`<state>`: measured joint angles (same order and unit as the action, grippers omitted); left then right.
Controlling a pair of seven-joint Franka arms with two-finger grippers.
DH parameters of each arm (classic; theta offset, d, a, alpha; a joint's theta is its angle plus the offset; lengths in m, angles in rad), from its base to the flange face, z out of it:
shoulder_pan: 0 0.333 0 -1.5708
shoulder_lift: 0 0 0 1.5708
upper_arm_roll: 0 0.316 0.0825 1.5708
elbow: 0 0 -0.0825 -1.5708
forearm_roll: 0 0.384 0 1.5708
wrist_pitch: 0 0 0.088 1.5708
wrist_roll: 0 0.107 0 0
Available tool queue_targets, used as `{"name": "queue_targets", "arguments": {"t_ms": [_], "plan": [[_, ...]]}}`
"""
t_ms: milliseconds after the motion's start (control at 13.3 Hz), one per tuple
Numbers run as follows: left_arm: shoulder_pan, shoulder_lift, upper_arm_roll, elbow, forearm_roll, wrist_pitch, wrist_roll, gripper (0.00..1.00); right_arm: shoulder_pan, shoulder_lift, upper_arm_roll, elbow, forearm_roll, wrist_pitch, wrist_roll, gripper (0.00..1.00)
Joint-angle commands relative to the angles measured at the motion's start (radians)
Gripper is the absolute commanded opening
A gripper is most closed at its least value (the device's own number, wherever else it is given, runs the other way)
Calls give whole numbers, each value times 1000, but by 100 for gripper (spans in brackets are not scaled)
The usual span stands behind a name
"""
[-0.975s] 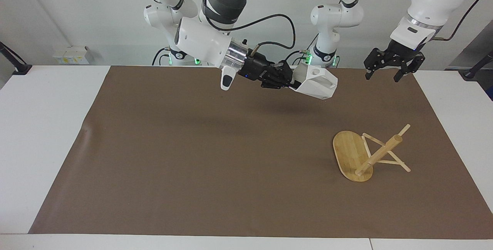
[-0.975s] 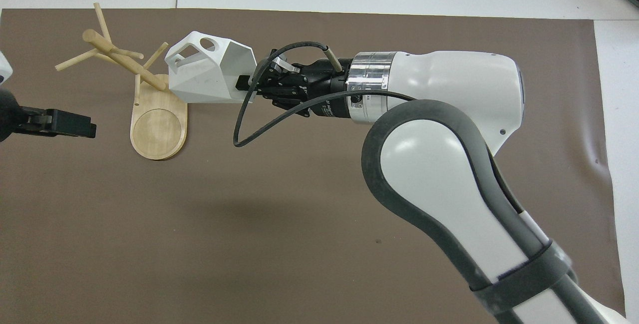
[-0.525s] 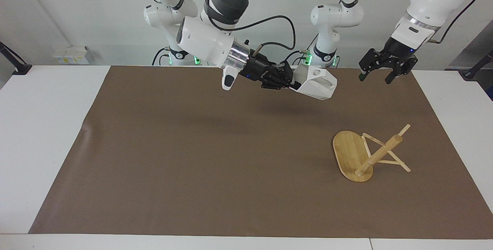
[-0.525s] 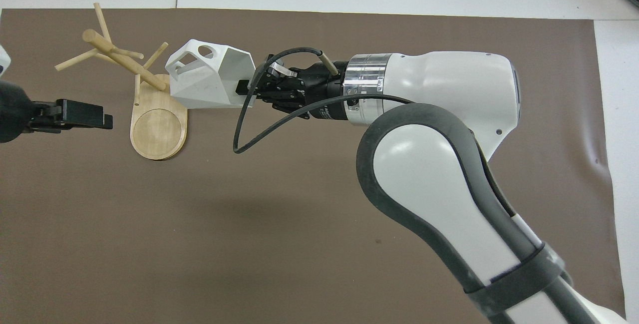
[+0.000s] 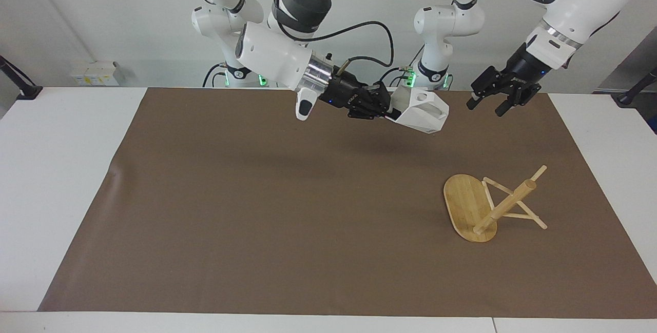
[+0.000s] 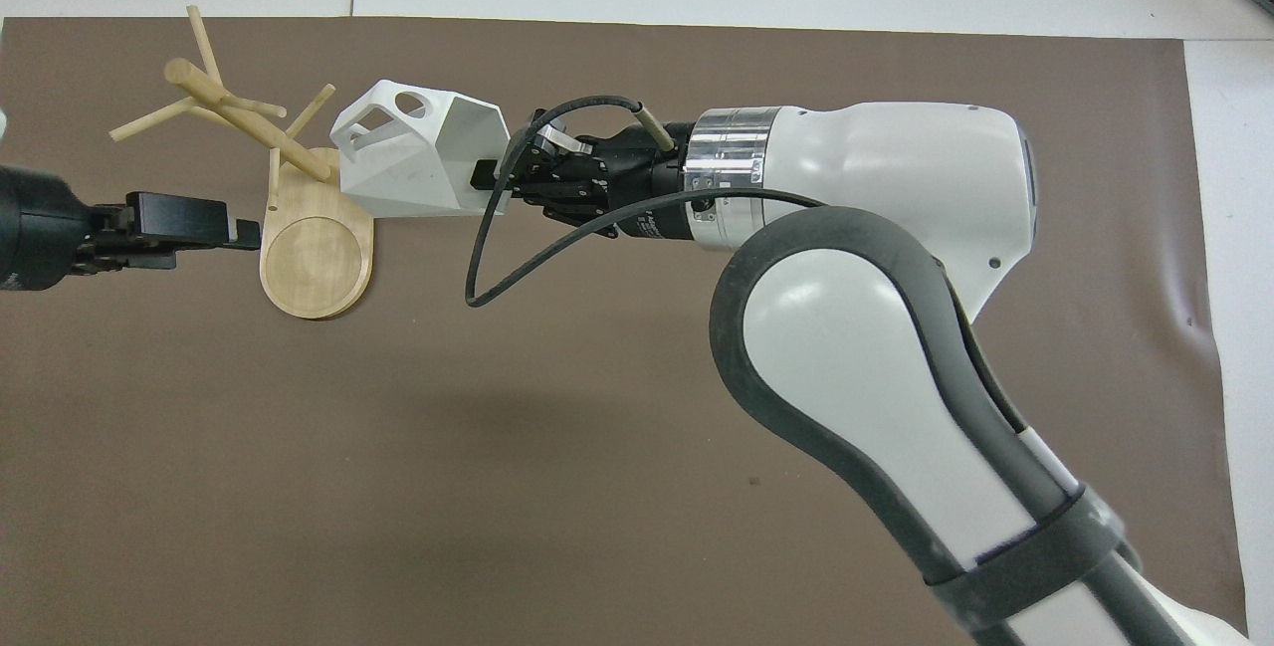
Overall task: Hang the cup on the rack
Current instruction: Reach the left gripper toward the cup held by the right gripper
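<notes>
Since a second ago the left gripper (image 5: 485, 105) has swung in toward the rack (image 5: 487, 204), fingers spread wide and empty, now up in the air over the brown mat (image 5: 256, 210) just beside the rack's base. The right gripper (image 5: 388, 109) has barely shifted: clamped on the cup (image 5: 423, 111), carried sideways in the air beside the rack. Rack lies tipped over on the mat, post and pegs slanting.

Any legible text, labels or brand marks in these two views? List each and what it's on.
None can be read.
White print on the black body of the right hand, overhead view: too small to read.
Pale mark on the left hand, facing view: too small to read.
Cup, rack, brown mat: no text seen.
</notes>
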<state>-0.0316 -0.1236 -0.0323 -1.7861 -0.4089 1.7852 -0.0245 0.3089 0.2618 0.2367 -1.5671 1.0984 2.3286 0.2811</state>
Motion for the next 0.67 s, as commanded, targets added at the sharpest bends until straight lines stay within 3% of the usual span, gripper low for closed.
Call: {"name": "queue_targets", "arguments": {"t_ms": [0, 600], "plan": [[4, -28, -3, -41, -50, 33, 148, 100, -5, 2, 4, 6, -34, -14, 1, 0], [-7, 18, -5, -39, -126, 91, 803, 100, -5, 2, 3, 4, -45, -28, 1, 0]]}}
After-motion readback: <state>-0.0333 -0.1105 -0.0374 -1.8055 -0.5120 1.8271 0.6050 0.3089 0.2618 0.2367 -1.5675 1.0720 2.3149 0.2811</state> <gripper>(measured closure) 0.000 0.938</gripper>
